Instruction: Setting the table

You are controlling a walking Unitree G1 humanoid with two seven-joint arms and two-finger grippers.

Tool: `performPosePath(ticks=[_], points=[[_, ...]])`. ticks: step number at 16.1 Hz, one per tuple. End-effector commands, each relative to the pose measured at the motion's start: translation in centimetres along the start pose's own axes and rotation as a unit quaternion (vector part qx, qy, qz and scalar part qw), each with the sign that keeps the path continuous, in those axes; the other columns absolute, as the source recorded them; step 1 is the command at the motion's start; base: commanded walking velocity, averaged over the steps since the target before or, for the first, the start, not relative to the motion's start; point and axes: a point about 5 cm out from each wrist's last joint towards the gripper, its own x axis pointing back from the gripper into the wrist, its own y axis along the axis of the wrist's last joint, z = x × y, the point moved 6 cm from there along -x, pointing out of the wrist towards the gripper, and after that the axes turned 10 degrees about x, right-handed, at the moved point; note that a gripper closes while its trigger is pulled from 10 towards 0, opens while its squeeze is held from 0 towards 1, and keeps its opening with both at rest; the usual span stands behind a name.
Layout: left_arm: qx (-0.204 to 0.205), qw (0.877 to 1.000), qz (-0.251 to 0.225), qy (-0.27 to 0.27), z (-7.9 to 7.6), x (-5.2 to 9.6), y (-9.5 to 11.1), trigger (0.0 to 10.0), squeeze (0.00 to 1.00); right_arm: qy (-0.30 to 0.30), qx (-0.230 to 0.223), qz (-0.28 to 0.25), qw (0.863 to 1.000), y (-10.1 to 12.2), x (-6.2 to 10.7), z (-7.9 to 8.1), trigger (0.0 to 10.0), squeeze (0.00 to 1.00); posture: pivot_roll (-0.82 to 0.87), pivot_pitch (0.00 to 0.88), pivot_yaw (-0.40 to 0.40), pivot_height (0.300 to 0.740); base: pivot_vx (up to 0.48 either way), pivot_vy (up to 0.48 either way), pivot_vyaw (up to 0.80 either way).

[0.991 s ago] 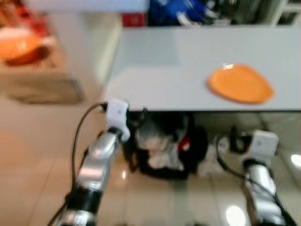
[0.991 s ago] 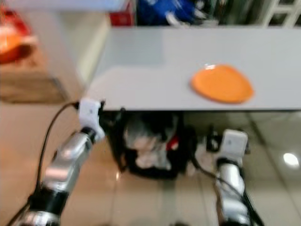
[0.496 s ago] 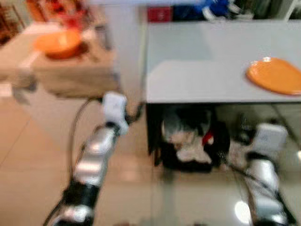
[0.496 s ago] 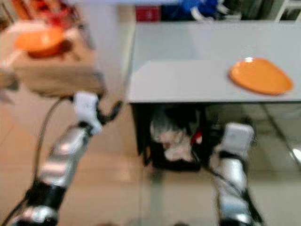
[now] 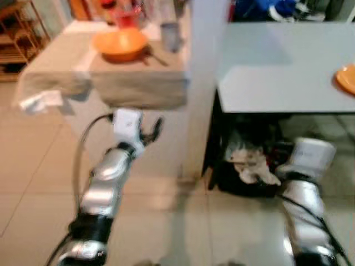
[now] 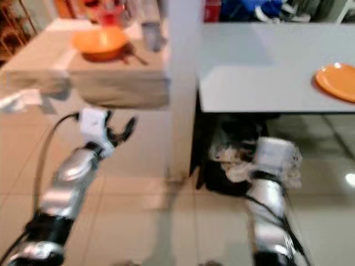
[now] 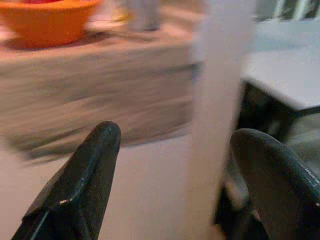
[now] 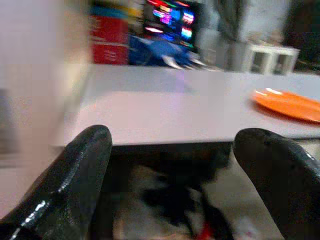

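Wide grey bench [image 5: 277, 72] ahead of right end effector [image 8: 175, 165], w/ flat orange plate [image 6: 337, 81] on its far right part. Cloth-covered beige bench [image 5: 100, 77] ahead of left end effector [image 7: 175, 175], round orange bowl [image 5: 119, 44] on top. Both end effectors at about bench-top height, fingers apart, holding nothing

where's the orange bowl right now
The orange bowl sits on the cloth-covered table at the head views' upper left, beside a grey cup.
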Motion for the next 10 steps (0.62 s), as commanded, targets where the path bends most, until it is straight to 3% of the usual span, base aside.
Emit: performPosePath(ticks=[1, 3, 5, 7, 10], points=[[-0.004, 1.000, -0.006, -0.011, -0.9, -0.2, 0.2, 10.0, 0.00, 0.000, 0.015, -0.004, 1.000, 0.1, -0.1, -0.6, 10.0, 0.00, -0.06, 0.032, 0.044, 0.740, 0.000, 0.000, 0.00], [0.008, 1.000, -0.011, -0.010, -1.1, 0.0, 0.3, 10.0, 0.00, 0.032, 0.004, -0.003, 0.999, 0.1, 0.1, 0.6, 10.0, 0.00, -0.06, 0.030, 0.043, 0.740, 0.000, 0.000, 0.00], [0.039, 0.999, -0.003, 0.019, 0.0, 0.2, -0.3, 10.0, 0.00, 0.073, 0.005, 0.006, 0.997, -0.3, 0.5, 2.2, 10.0, 0.00, -0.06, 0.033, 0.041, 0.740, 0.000, 0.000, 0.00], [0.037, 0.999, -0.006, 0.022, 0.2, 0.2, 0.0, 10.0, 0.00, 0.065, 0.005, 0.014, 0.998, -0.7, 0.7, 1.7, 10.0, 0.00, -0.06, 0.041, 0.040, 0.740, 0.000, 0.000, 0.00], [0.027, 0.999, -0.015, 0.021, 0.2, 0.1, 0.4, 10.0, 0.00, 0.078, 0.009, 0.000, 0.997, -0.1, 0.7, 2.2, 10.0, 0.00, -0.06, 0.042, 0.042, 0.740, 0.000, 0.000, 0.00]])
